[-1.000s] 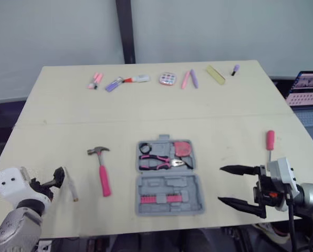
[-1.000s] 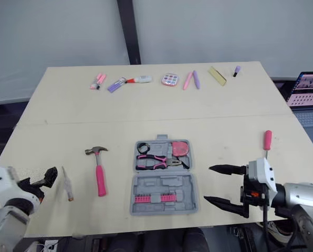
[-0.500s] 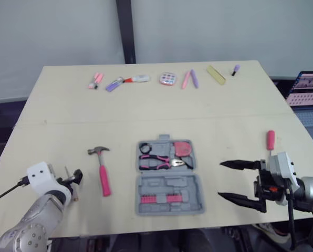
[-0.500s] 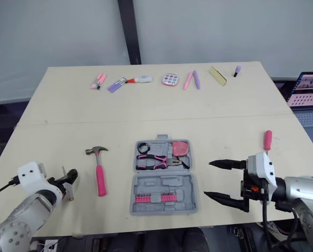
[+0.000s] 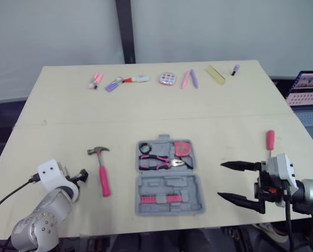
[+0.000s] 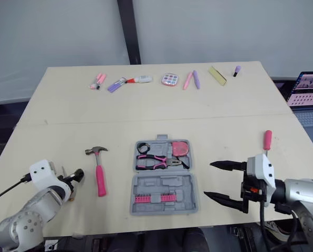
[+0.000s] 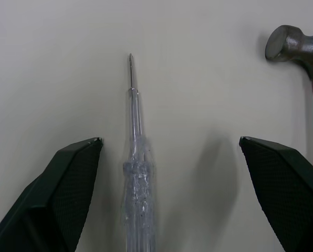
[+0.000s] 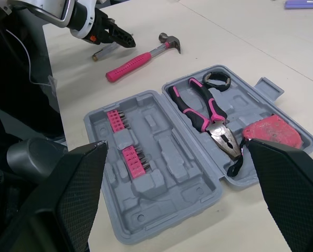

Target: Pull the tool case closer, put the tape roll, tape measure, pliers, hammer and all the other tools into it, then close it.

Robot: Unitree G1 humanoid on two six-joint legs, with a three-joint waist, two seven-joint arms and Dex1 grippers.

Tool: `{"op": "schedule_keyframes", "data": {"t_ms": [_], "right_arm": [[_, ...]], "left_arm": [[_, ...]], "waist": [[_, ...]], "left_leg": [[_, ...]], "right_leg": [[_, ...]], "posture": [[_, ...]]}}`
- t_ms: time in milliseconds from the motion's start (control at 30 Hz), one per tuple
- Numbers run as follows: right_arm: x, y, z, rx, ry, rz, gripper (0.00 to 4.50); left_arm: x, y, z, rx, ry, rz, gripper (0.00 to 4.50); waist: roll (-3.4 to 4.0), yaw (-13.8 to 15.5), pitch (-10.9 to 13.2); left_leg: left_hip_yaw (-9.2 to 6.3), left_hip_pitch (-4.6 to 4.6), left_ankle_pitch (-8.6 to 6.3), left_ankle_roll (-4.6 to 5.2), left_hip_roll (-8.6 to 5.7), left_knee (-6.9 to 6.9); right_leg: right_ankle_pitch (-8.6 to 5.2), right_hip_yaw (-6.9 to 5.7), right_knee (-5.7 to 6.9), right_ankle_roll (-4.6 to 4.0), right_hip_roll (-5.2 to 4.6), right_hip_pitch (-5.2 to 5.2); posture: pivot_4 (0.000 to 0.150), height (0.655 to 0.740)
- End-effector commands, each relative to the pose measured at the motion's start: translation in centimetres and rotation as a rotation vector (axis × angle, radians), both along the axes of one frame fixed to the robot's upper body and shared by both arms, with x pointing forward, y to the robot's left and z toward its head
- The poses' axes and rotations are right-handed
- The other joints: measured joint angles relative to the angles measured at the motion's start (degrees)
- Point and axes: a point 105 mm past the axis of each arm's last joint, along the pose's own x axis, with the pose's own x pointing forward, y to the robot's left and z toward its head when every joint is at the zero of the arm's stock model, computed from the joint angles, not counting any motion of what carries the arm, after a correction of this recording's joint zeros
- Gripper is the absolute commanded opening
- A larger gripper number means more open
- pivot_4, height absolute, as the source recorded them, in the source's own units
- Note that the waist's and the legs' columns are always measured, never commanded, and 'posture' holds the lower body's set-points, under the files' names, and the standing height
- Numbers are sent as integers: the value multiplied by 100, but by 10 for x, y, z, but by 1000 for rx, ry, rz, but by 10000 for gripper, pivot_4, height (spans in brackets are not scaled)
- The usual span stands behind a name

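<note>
In the head view, the left gripper (image 5: 82,175) has pushed further in over the table (image 5: 146,110) than half a second ago and is now near the hammer (image 5: 102,172). The right gripper (image 5: 221,181) has hardly stirred. The left forearm rises from the near left corner, close to the table's front edge. The tool case (image 5: 167,178) lies open at the near middle, with bare table on both sides. The right gripper hovers level, pointing at the case, spread wide and empty, with the pink-handled screwdriver (image 5: 270,142) beyond it.

In the left wrist view, the fingers (image 7: 67,199) stand wide apart, gripping nothing. A clear screwdriver (image 7: 137,184) lies flat between them, nearer one finger and apart from both.

In the right wrist view, one half of the case holds the pliers (image 8: 206,113), tape roll (image 8: 216,80) and tape measure (image 8: 272,134). The other half holds pink bits (image 8: 127,142).
</note>
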Motion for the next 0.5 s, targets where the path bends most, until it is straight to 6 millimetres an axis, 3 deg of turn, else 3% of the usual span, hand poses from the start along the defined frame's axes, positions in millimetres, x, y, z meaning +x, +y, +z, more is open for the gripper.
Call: {"op": "schedule_keyframes", "data": {"t_ms": [33, 67, 167, 400, 500], "right_arm": [[-2, 2, 8, -3, -39, 2, 44655], [-1, 2, 9, -4, -41, 2, 44655], [-1, 2, 10, -5, -40, 1, 45000], [-2, 2, 10, -7, -35, -4, 45000], [-1, 2, 10, -5, -36, -4, 45000]], "left_arm": [[-3, 1, -4, 0, 21, 8, 45000], [-3, 1, -5, -3, 22, 11, 45000], [-4, 0, -6, -9, 30, 18, 36794], [-7, -3, -9, -14, 47, 27, 861], [-8, -3, -9, -15, 51, 34, 370]], "waist": [[0, 2, 0], [0, 1, 0], [0, 2, 0], [1, 29, 0], [1, 27, -1]], "left_leg": [[0, 0, 0, 0, 0, 0], [0, 0, 0, 0, 0, 0], [0, 0, 0, 0, 0, 0], [-1, -1, 0, 0, -3, 1], [0, 0, 0, 0, -3, 1]], "right_leg": [[0, 0, 0, 0, 0, 0], [0, 0, 0, 0, 0, 0], [1, 0, 0, 1, 0, 0], [2, 0, -3, 4, -1, 2], [3, 1, -4, 5, -1, 2]], "posture": [[1500, 7400], [1500, 7400], [1500, 7400], [1500, 7400], [1500, 7400]]}}
